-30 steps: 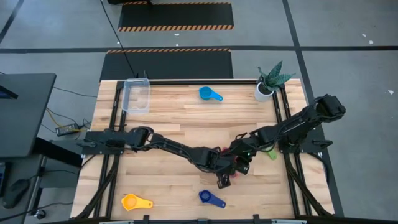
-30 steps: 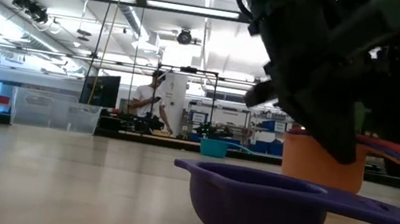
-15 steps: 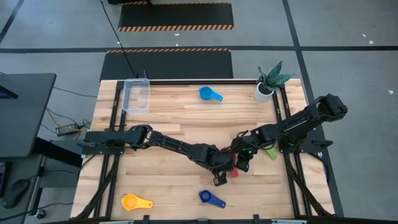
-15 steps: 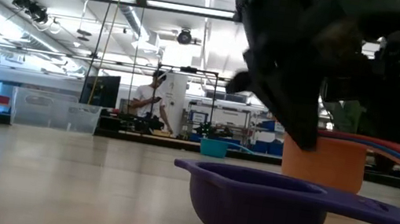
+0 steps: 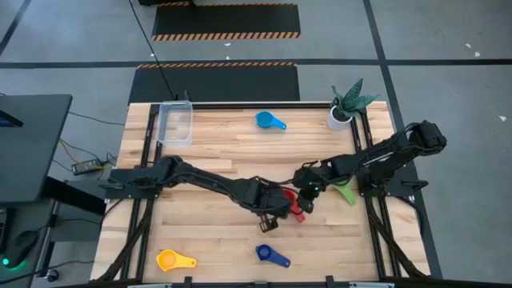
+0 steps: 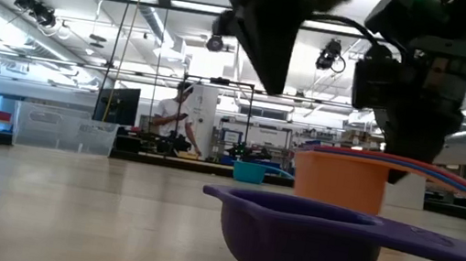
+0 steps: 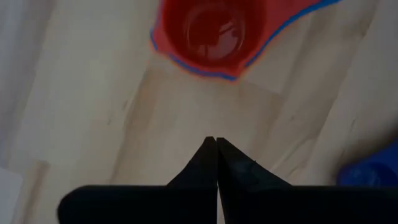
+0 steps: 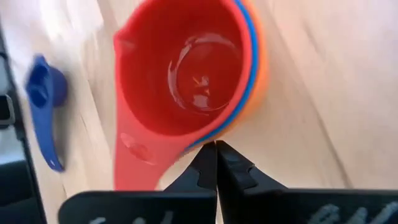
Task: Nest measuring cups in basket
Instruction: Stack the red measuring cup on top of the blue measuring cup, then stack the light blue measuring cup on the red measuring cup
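Note:
A stack of measuring cups, red inside blue inside orange (image 8: 186, 81), stands upright on the table near its middle (image 5: 294, 205). My right gripper (image 8: 216, 145) is shut, its tips at the stack's rim. My left gripper (image 7: 216, 142) is shut and hangs above the table beside the stack (image 7: 211, 31), touching nothing. Single cups lie apart on the table: dark blue (image 5: 272, 255), yellow (image 5: 176, 260), green (image 5: 346, 194) and light blue (image 5: 270, 121). The clear basket (image 5: 176, 122) stands at the far left corner. My right gripper has its shut fingertips against the stack's outer rim (image 8: 214, 132), beside the root of the red handle (image 8: 134, 162). The fingers come from above, slanting down from the table's right. The stack stands upright with the orange cup's bottom (image 6: 338, 200) on the table.
A white pot with a green plant (image 5: 344, 110) stands at the far right corner. The dark blue cup (image 6: 299, 242) lies close to the near edge. Bare wood lies between the stack and the basket (image 6: 66, 132).
My left gripper, still shut, has risen off the stack and drawn back toward the table's left. My right gripper has gone a little toward the far edge. The stack has slid slightly toward the table's left, staying upright.

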`<move>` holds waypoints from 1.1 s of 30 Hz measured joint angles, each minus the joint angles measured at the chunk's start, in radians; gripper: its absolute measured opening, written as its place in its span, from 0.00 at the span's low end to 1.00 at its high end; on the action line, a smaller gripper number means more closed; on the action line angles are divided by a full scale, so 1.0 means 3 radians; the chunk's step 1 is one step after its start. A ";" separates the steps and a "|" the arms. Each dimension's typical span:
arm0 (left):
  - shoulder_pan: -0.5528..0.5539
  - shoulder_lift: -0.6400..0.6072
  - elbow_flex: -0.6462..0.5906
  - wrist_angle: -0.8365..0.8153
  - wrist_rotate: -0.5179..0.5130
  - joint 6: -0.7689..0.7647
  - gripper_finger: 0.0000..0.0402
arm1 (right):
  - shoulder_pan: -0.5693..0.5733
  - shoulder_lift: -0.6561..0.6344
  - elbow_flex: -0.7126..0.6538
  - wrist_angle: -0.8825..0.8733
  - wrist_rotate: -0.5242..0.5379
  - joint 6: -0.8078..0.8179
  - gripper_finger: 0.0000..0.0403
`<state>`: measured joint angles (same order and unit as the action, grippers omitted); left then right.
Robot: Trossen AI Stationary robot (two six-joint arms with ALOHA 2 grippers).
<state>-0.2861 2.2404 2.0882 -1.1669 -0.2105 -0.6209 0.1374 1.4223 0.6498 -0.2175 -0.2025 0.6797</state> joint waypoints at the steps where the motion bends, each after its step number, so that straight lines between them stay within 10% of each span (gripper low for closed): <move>1: -0.0013 -0.0043 0.0003 -0.0042 -0.0047 -0.0031 0.00 | -0.0025 0.0000 0.0000 0.0048 0.0002 -0.0010 0.00; 19: -0.0107 -0.0468 -0.0002 -0.0907 -0.0669 -0.0544 0.01 | -0.0379 -0.0011 0.0002 0.0386 -0.0025 -0.0471 0.00; 33: -0.0277 -0.0827 -0.0002 -0.1099 -0.1197 -0.0760 0.01 | -0.0325 -0.0398 0.1406 -0.2191 0.0901 -0.1210 0.00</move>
<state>-0.3690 1.9922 2.0876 -1.4966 -0.5696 -0.8490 0.0399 1.3028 1.0716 -0.8746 0.0679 0.3167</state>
